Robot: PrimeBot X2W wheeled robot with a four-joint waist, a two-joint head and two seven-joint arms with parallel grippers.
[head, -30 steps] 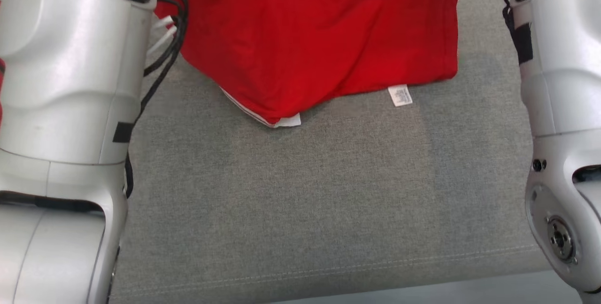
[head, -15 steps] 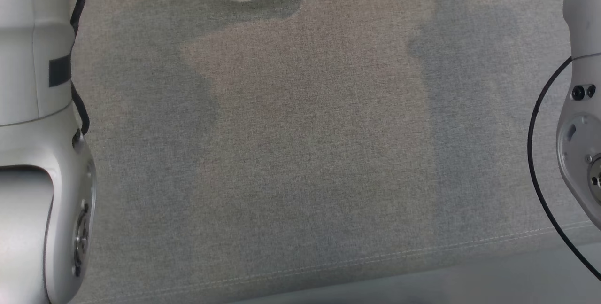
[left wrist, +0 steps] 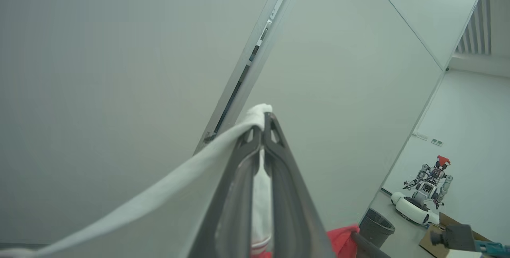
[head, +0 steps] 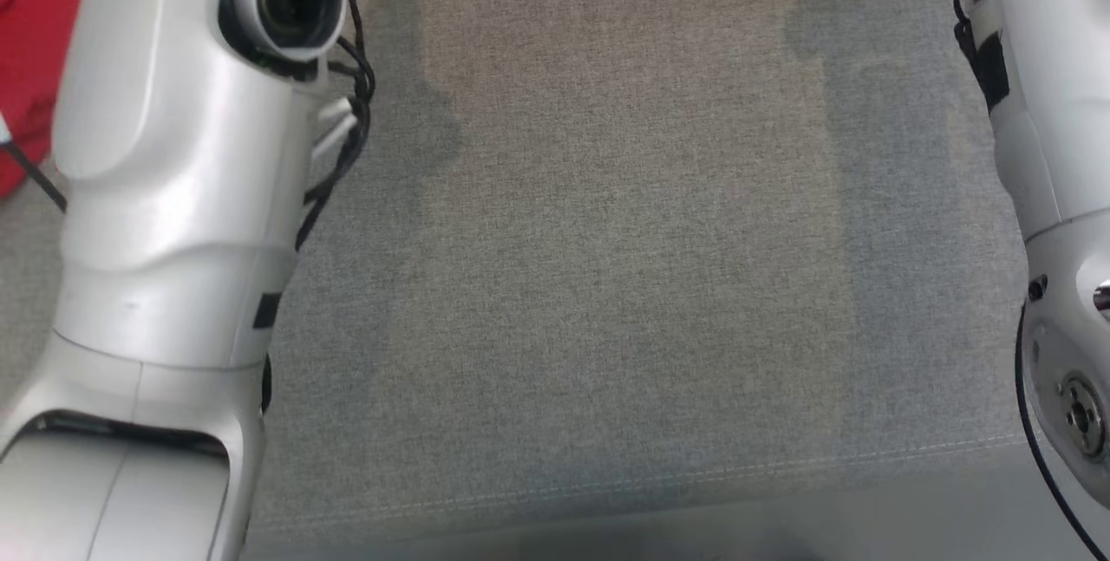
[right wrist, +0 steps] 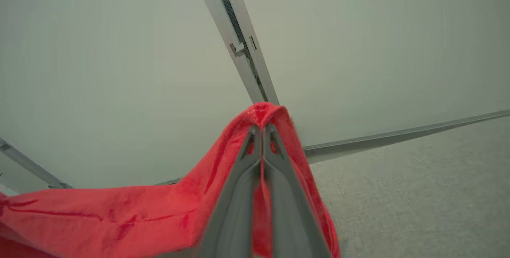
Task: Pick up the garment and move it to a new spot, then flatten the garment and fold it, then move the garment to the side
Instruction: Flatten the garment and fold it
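Nothing readable for you right now, operator: the garment (right wrist: 119,214) shows plain red cloth, and two small wall plates (left wrist: 436,142) at three o'clock in the left wrist view are too tiny to make out.

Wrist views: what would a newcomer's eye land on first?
The red garment, draped over the right gripper shut on a fold of it. Next, the left gripper pinching its white trim, stretched away to lower left. The head view looks down on a grey fabric surface.
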